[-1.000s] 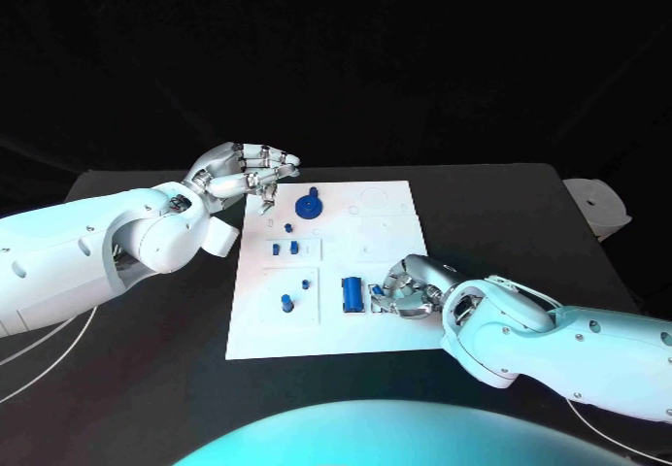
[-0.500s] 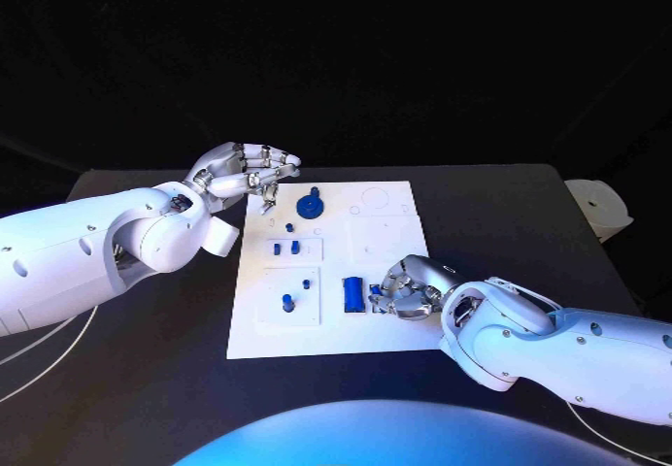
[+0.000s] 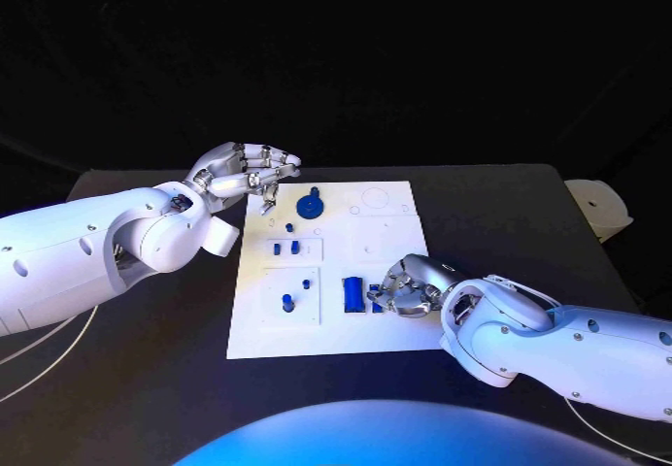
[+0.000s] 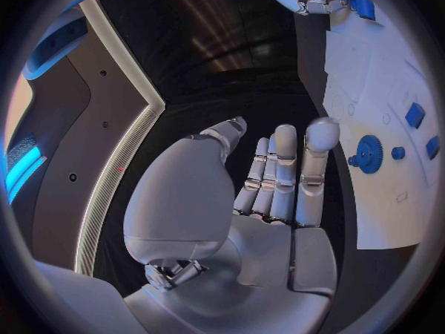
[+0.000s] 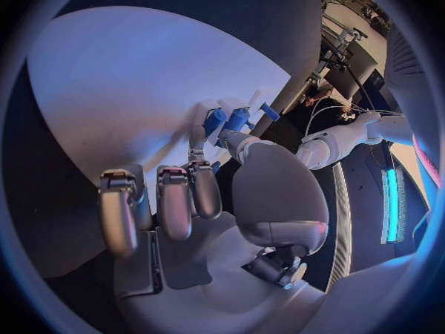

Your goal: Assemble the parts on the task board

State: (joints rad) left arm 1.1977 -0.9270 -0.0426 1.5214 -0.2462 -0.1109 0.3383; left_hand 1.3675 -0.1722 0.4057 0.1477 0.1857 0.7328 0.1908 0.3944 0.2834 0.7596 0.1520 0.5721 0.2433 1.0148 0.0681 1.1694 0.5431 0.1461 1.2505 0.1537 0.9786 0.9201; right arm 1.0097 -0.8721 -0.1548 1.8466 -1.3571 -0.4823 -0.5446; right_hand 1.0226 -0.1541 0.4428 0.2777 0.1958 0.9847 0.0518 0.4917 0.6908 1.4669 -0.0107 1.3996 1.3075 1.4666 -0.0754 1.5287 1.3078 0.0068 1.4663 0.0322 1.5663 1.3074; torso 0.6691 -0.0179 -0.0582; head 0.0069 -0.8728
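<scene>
The blue part [image 3: 353,294] lies just beside the right hand [image 3: 403,287].

Task board [image 3: 399,228] white, on a black table [image 3: 504,223]. Parts all blue: gear-shaped part [image 3: 310,205], long block [image 3: 353,294], small pegs [image 3: 287,302]. Both hands silver: left [image 3: 241,171], right [image 3: 406,287]. Arms white.

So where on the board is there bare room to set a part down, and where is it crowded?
The task board is bare along its near edge, and in its right half between the faint outlines at the far corner and the right hand. It is crowded around the long blue part beside that hand, and in the left column from the blue gear to the near pegs.
</scene>
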